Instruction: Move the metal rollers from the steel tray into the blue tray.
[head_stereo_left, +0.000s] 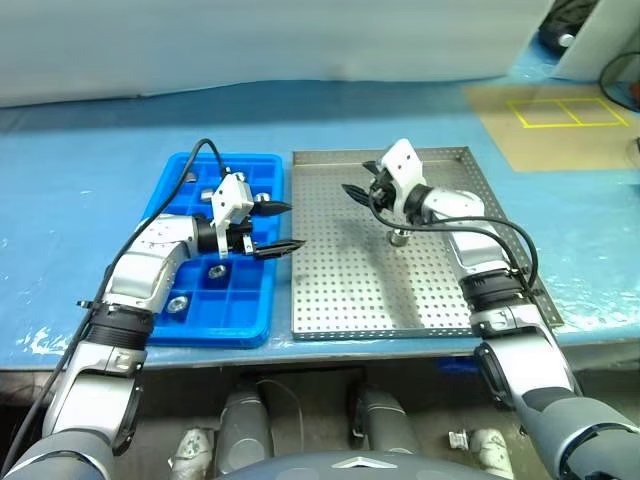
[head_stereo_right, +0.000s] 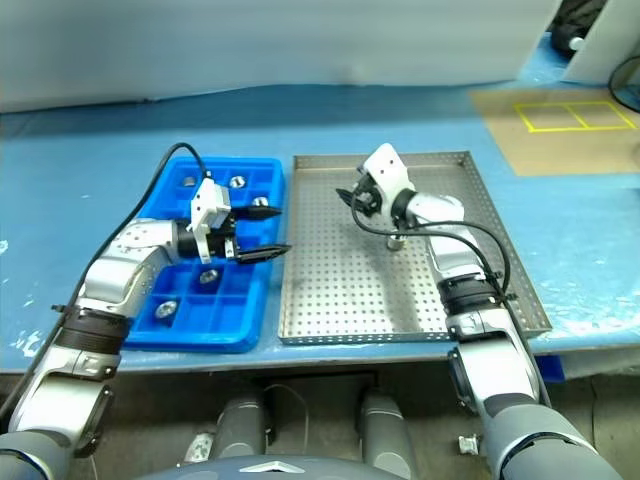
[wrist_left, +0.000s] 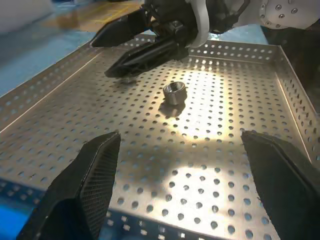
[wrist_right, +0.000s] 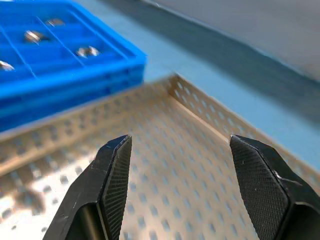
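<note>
From the head cameras, a blue tabletop (head_stereo_left: 90, 150) carries the blue tray (head_stereo_left: 200, 318) on the robot's left and the steel tray (head_stereo_left: 340, 300) just beside it on the right, their long edges nearly touching. The left end effector (head_stereo_left: 277, 227) hangs over the blue tray's right edge, pointing toward the steel tray, its two black fingers spread apart and empty. The right end effector (head_stereo_left: 363, 190) is above the far part of the steel tray, pointing toward the robot's left, with its fingers also parted and nothing between them. One of the metal rollers (head_stereo_left: 398, 238) stands on the perforated floor of the steel tray, close under the right wrist. Several more rollers lie in separate compartments of the blue tray, one of them (head_stereo_left: 177, 303) near the front left corner.

In the left wrist view, the left fingers (wrist_left: 85, 190) stand wide apart over the steel tray's near rim. One roller (wrist_left: 174, 93) sits upright on the holes, its hollow centre facing up, and the other arm's black fingers (wrist_left: 145, 52) hover just beyond it.

In the right wrist view, the right fingers (wrist_right: 112, 185) are released over the tray's perforated floor, with the blue tray's corner beyond and four rollers, one of which (wrist_right: 88, 51) lies nearest the corner.
</note>
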